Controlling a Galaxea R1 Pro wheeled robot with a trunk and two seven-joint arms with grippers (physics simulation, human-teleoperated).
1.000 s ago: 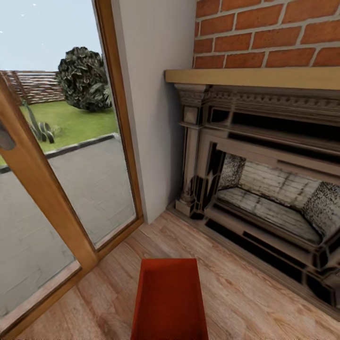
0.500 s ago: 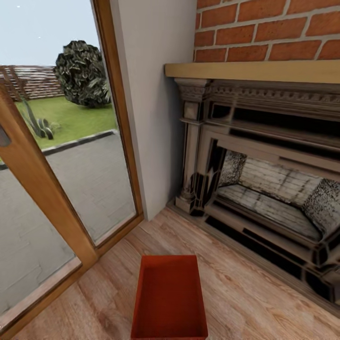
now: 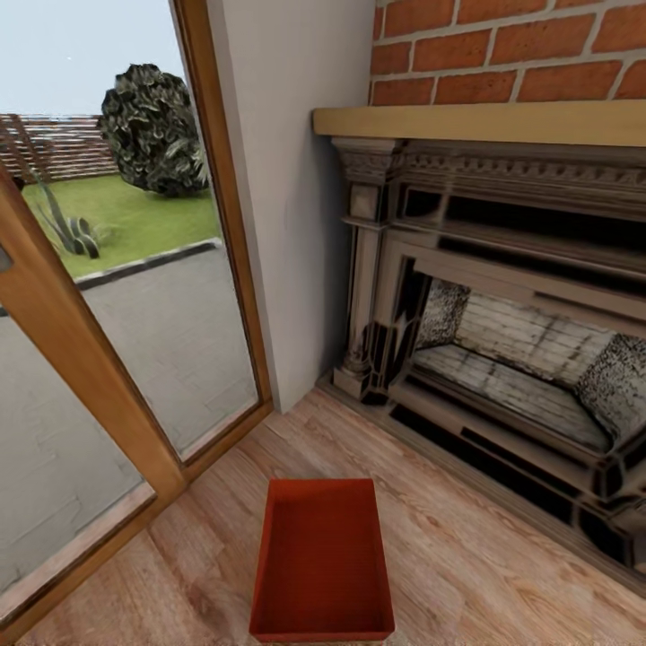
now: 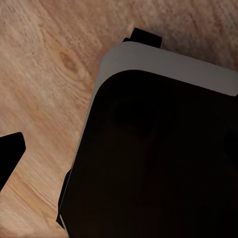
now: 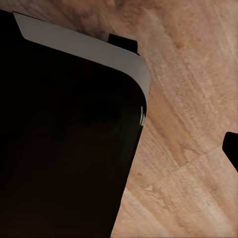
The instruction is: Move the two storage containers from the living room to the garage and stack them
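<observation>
Neither hand's grip can be told: each wrist view shows a dark, grey-edged body of the robot over light wood-plank flooring (image 4: 44,74), with a black tip at the edge (possibly a finger). One red-orange open-top rectangular plastic bin (image 3: 321,561) sits on the planks at six o'clock, the dark-framed brick fireplace (image 3: 502,332) at two o'clock, a wood-framed glass door (image 3: 135,296) at ten. Likely the robot is lining up for pickup.

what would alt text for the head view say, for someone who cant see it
A red-orange open-top bin sits empty on a light wood-plank floor, near the bottom middle of the picture. Behind it to the right is a dark fireplace under a wooden mantel and red brick; to the left a wood-framed glass door looks out on paving, grass and a bush.
</observation>
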